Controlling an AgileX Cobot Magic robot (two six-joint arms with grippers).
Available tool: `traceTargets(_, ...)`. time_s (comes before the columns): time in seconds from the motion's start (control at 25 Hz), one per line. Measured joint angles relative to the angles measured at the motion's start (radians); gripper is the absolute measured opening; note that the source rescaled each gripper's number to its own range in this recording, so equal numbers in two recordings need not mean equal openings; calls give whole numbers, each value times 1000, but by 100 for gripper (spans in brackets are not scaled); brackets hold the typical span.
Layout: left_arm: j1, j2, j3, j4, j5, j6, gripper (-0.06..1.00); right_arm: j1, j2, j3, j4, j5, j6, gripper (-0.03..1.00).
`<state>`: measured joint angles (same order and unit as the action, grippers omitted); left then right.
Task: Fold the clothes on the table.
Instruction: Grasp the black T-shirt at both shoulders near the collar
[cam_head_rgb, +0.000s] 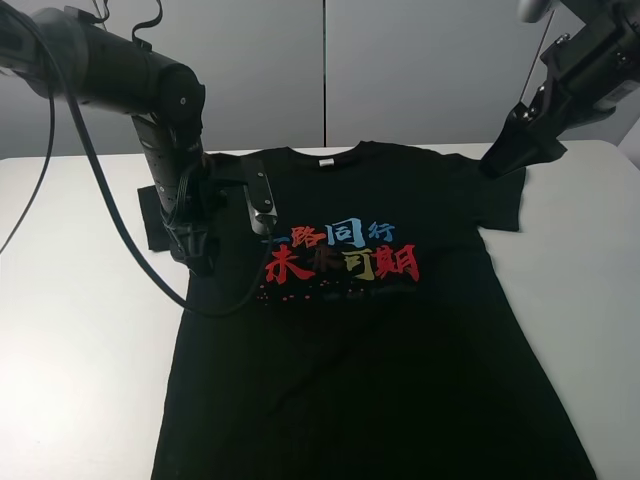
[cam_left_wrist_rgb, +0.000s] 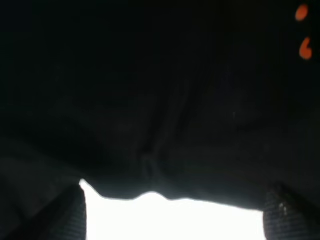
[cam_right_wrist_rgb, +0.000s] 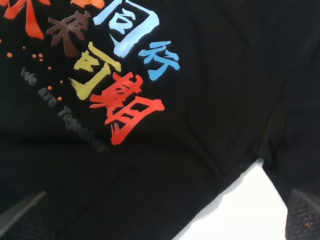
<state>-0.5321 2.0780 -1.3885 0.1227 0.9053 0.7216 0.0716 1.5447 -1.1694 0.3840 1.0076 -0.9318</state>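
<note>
The black T-shirt (cam_head_rgb: 380, 370) lies flat and face up on the white table (cam_head_rgb: 70, 340). It fills the middle and lower frame, with the collar and white neck label (cam_head_rgb: 326, 161) toward the top and coloured characters (cam_head_rgb: 345, 255) across the chest. The left arm (cam_head_rgb: 165, 110) reaches down at centre left over the sleeve's edge. The left jaws stand wide, gripping nothing. The right arm (cam_head_rgb: 570, 80) hangs at upper right above the other shoulder. The right jaws are likewise wide and empty.

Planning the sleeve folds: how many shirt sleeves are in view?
2. One sleeve on the left in the high view, partly hidden behind the left arm; the other sleeve on the right, by the right gripper.
</note>
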Motion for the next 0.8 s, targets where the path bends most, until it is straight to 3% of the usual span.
traceTargets(0.8,23,113,-30,-27,2,66,92,26,33,0,-2,-8,-4,100)
